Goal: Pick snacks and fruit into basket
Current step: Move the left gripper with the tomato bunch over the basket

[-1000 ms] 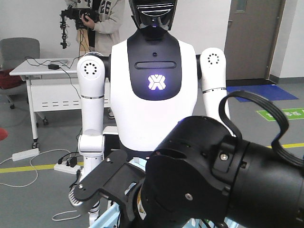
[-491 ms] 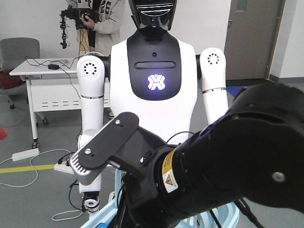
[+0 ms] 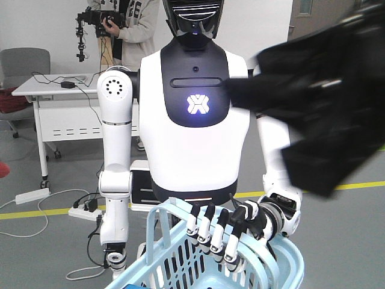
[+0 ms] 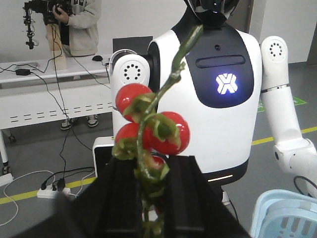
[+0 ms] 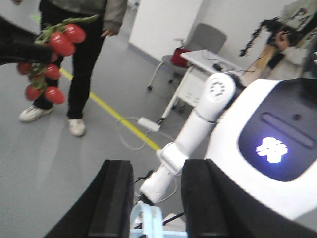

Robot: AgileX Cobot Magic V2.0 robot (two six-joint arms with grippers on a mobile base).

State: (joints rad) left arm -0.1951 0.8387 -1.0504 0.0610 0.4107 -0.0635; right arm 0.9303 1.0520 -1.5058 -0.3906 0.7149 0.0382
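The left gripper [image 4: 148, 198] pinched a cherry tomato vine [image 4: 151, 134] to the left of the pale blue basket [image 3: 150, 274], the right gripper [image 5: 156, 198] stood spread and empty, so lowering centred before release seemed wise.

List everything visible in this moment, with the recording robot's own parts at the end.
pale blue plastic lattice basket: one, low centre of the front view, handles held by the humanoid's hand
red cherry tomatoes on a green vine: one bunch, raised in front of the humanoid
white-and-black humanoid robot: one, facing the cameras
person in a beige top with a black camera rig: one, behind the humanoid
white folding table: one, back left, with cables on it
grey chair: one, far left
white power strip: one, on the floor
left gripper: black, closed on the tomato vine
right gripper: black, open, empty
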